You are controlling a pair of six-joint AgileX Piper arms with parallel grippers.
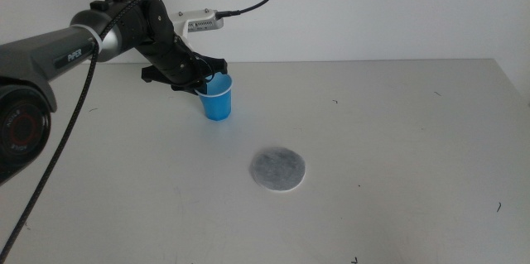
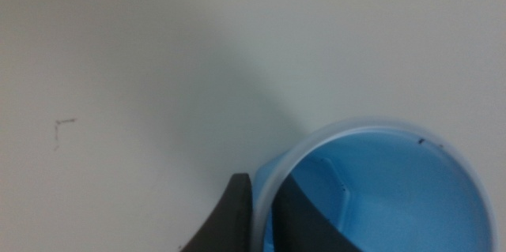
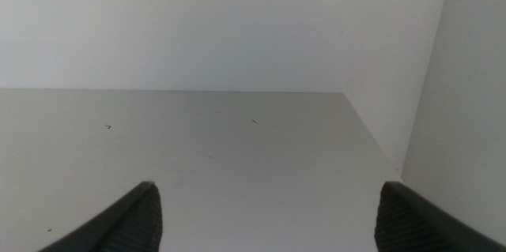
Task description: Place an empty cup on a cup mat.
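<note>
The left arm reaches in from the left, smooth grey casing with a black cable looped over it, and its left gripper is at the cup — dark jaws pinched on the near-left part of the rim, one jaw inside the wall and one outside, as the left wrist view makes plain. There the cup fills the corner: glossy bright blue inside, a thin pale rim curving round, a faint seam on the inner wall, and the rim wall sandwiched between the two matte black fingers. The cup is upright, tapered, narrower at the base, and sits at the table surface toward the back left; whether its base is touching or just clear, I cannot tell. The mat lies flat in front and a little to the right of it — a round, mottled grey disc with a whitish edge, well apart from the cup, nothing on it. The tabletop is pale, matte, flecked with a few tiny dark marks. The right gripper is out of the middle view; its own camera shows two rounded dark jaws spread wide over bare table, with a white wall beyond.
</note>
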